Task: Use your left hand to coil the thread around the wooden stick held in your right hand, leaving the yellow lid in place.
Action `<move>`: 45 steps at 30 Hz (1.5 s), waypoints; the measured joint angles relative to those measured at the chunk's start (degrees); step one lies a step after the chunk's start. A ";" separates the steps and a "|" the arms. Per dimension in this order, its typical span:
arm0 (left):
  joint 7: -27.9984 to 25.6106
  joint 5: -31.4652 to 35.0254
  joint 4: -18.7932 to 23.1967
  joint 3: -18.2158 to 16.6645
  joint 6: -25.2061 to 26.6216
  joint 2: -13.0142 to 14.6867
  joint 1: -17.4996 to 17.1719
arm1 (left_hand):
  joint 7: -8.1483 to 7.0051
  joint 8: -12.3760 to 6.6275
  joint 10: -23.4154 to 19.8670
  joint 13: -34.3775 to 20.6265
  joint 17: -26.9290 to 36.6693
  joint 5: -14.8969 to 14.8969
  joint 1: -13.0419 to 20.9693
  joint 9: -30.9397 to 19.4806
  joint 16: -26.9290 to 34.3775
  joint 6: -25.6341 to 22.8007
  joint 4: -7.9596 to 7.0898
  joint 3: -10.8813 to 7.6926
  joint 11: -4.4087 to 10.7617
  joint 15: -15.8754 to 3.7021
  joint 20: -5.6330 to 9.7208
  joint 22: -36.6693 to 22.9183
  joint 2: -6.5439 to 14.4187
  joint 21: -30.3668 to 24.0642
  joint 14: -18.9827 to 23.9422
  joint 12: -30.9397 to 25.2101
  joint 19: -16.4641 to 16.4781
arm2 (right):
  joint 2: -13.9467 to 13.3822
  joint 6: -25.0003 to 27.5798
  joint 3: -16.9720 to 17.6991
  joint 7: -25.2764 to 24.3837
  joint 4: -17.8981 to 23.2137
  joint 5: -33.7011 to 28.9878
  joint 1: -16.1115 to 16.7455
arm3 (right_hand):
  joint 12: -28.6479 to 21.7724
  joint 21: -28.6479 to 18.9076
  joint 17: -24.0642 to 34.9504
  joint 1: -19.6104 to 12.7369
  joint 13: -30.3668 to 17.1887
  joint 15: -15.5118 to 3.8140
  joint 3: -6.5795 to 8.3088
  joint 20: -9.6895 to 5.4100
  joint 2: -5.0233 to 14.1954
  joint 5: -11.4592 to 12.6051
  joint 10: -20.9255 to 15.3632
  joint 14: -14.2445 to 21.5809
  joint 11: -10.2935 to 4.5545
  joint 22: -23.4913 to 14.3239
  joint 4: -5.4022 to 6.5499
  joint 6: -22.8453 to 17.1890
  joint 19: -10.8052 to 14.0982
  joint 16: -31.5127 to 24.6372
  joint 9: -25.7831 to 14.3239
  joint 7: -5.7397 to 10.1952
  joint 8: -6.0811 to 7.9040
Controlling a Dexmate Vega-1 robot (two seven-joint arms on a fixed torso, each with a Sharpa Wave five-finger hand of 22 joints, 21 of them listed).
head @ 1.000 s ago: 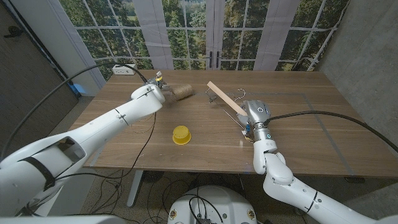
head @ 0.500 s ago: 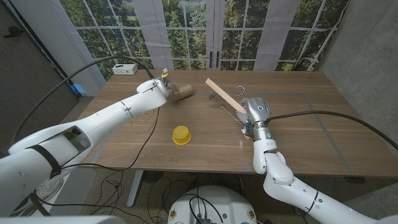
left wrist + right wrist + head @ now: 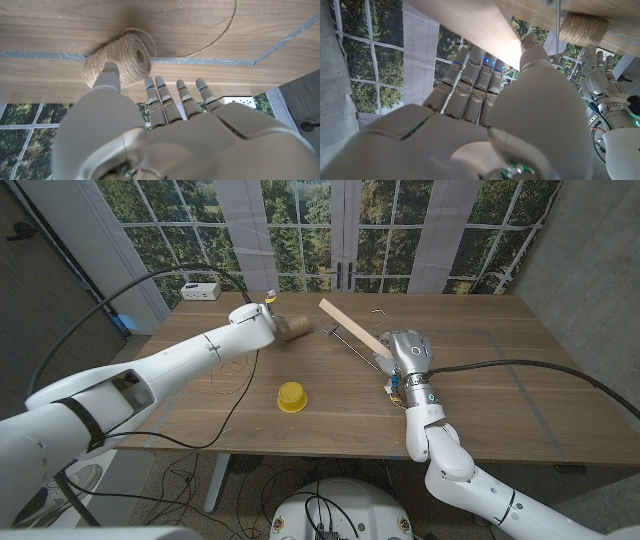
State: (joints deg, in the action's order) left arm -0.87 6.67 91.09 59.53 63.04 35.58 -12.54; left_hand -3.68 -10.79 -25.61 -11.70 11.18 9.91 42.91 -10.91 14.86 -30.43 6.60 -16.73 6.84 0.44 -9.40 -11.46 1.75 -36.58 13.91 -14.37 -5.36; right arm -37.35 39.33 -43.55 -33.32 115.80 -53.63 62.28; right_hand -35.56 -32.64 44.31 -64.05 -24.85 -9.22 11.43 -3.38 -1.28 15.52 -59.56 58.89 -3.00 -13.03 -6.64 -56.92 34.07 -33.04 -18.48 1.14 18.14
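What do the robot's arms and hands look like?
Both arms are smooth white shells with dark seams at the joints and black cables trailing off them. The left hand and right hand are pale grey, with small blue marks on the fingers.

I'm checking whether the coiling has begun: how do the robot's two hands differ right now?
The right hand grips the wooden stick, which slants up off the table; the left hand holds nothing, its fingers straight and apart. The left hand is by the ball of twine at the far side of the table; the right hand is nearer the middle. Both are grey.
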 measured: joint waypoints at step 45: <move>4.12 3.28 -13.89 7.32 -2.09 -7.66 5.56 | -2.90 -0.31 6.85 -0.17 -0.26 0.00 -4.02 0.01 -2.88 14.83 0.76 -0.12 -2.22 3.41 -0.59 -0.01 1.48 1.55 -3.16 1.22 -0.53 | 0.60 0.62 2.68 -0.33 2.60 -2.00 4.91 | -0.04 -2.41 2.01 -0.25 -1.06 -0.50 -0.93 0.22 -0.25 -0.18 0.41 0.69 -0.42 0.53 0.48 -0.62 -1.23 1.94 -0.01 0.63 -0.51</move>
State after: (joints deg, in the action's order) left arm 3.25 9.94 77.20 66.85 60.95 27.92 -6.98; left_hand -6.58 -11.10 -18.76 -11.87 10.92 9.91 38.89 -10.90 11.98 -15.60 7.36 -16.85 4.62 3.85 -9.99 -11.47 3.24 -35.03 10.75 -13.15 -5.89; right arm -36.76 39.96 -40.87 -33.65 118.40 -55.63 67.18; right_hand -35.60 -35.04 46.32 -64.30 -25.90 -9.71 10.50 -3.16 -1.53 15.34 -59.15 59.58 -3.42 -12.51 -6.16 -57.54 32.84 -31.10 -18.49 1.77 17.63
